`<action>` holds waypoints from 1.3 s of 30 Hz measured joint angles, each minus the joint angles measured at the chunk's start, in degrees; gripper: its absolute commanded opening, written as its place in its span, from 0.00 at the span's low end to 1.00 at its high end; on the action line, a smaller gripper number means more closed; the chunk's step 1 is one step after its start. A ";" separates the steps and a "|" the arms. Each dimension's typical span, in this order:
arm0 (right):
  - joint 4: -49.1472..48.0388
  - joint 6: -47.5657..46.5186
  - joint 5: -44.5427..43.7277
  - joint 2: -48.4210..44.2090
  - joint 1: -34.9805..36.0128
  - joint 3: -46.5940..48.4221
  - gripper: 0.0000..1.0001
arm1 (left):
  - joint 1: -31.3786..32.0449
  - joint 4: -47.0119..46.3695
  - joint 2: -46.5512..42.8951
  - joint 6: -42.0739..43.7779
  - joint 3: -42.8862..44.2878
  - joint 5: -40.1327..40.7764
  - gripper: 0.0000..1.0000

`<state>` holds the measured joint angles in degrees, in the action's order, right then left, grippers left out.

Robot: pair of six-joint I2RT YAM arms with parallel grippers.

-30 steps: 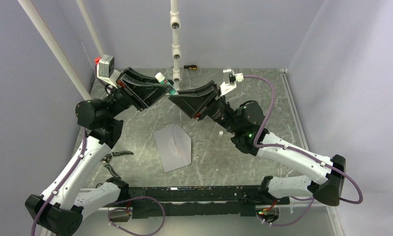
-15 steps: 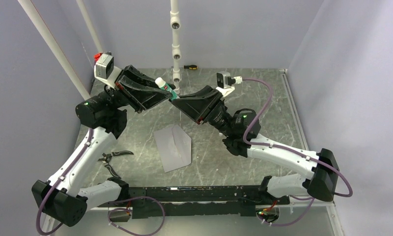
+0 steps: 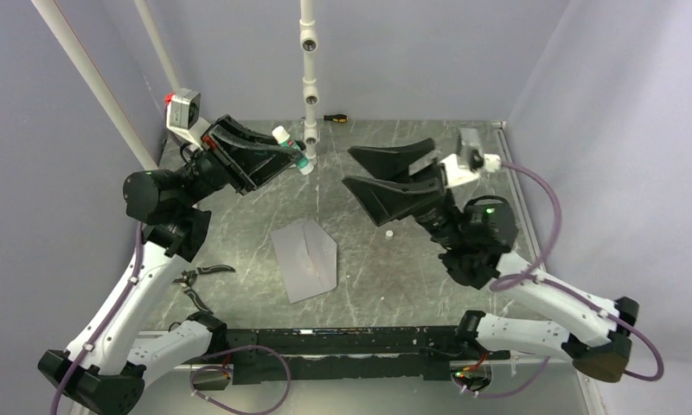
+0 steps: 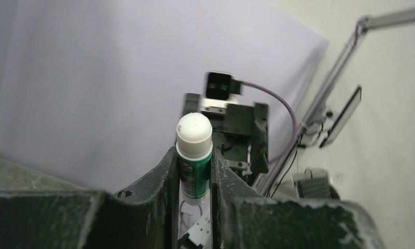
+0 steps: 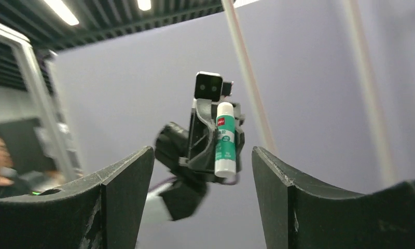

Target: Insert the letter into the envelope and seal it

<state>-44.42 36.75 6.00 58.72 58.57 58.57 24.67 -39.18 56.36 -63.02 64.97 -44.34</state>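
The left end effector point(image 4: 194, 171) is pinched tight on a green-and-white glue stick point(image 4: 194, 161). Its fingers hold the barrel low down, and the white top sticks out past the tips. It hangs high over the far-left part of the desk point(image 3: 368, 285). The right end effector point(image 3: 348, 166) faces it from well apart, with its jaws spread wide and nothing between them.

The grey envelope point(image 3: 306, 259) lies flat near the middle of the desk, below and between both arms. The letter cannot be seen, so it is probably already inside. A small white piece point(image 3: 389, 233), possibly the stick's cap, sits on the desk to the right of the envelope.

The step in hand looks like gluing the flap. To do it well:

- Turn the left wrist so the stick's white end points down.
- Lower it onto the flap's edge and drag it lightly along the edge, so the thin paper does not slide or crumple.
- Bring the free right end effector down to pin a corner of the envelope first.
- Afterwards, use the right end effector to fold the flap and press it shut.
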 measured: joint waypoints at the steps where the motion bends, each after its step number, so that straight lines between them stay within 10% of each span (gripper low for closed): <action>1: 1.75 -5.07 -0.24 -1.75 -0.02 0.00 0.73 | 0.00 1.40 -0.20 -0.55 0.04 1.44 0.02; 16: 24.70 -62.64 -3.52 4.72 2.99 11.26 0.71 | 0.00 13.81 3.61 -19.17 1.68 16.81 0.03; 39: 20.87 -69.72 -10.49 13.79 4.11 16.39 0.48 | 0.00 15.37 3.19 -23.85 -1.38 19.93 0.02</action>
<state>-23.55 -32.97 -4.49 72.51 62.67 74.96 24.67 -23.81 59.55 -86.87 63.59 -24.40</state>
